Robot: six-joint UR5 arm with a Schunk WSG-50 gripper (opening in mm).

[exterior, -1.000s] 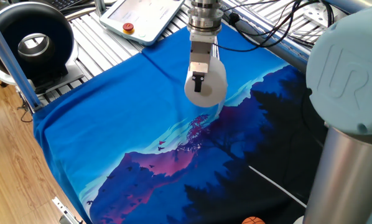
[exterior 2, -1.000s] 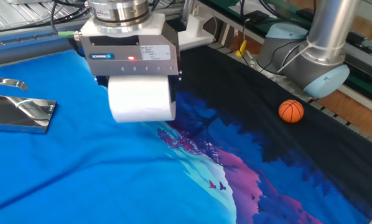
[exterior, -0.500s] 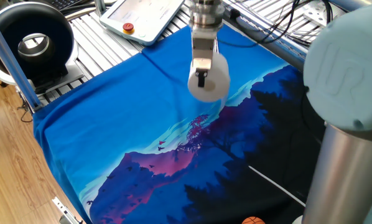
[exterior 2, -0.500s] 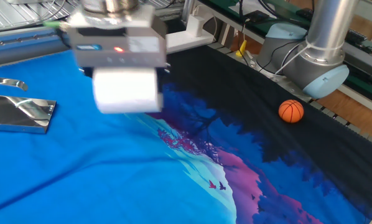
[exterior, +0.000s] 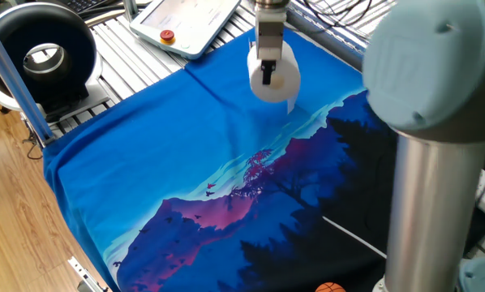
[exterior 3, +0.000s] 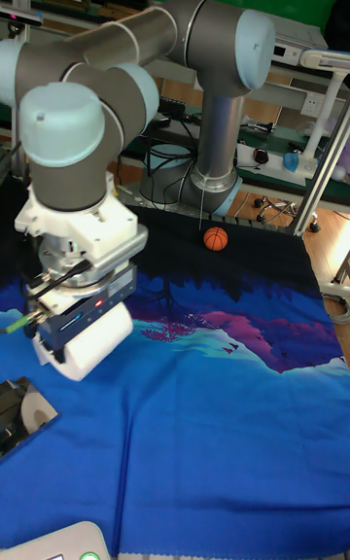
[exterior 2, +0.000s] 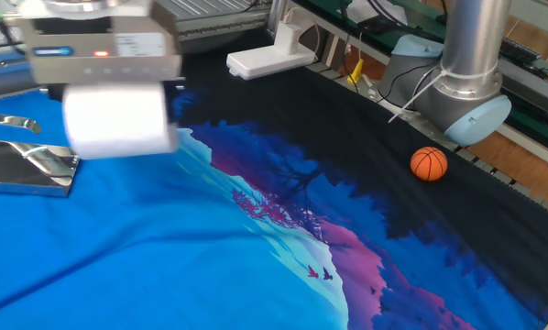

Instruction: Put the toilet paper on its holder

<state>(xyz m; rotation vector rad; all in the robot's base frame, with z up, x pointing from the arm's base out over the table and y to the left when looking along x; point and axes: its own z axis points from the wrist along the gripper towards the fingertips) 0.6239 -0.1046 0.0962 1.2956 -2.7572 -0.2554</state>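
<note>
The toilet paper (exterior 2: 116,120) is a plump white roll held in the air, lying sideways, with my gripper (exterior 2: 109,115) shut on it. In one fixed view the toilet paper (exterior: 276,79) hangs over the far blue part of the cloth, a dark finger (exterior: 268,73) in its core. The shiny silver holder (exterior 2: 27,168) lies at the left edge, just left of and below the roll, its arm (exterior 2: 8,122) pointing right. In the tall fixed view the toilet paper (exterior 3: 95,338) hangs above the holder (exterior 3: 23,414) at the lower left.
A blue and purple printed cloth (exterior: 186,170) covers the table. A small orange ball (exterior 2: 429,163) lies on its dark part near the arm's base (exterior 2: 471,96). A black ring-shaped device (exterior: 40,49) and a white pendant (exterior: 186,20) sit beyond the cloth.
My gripper has carried the roll steadily across the cloth toward the silver holder, left in the other fixed view and farther back in one fixed view. The grip stays shut.
</note>
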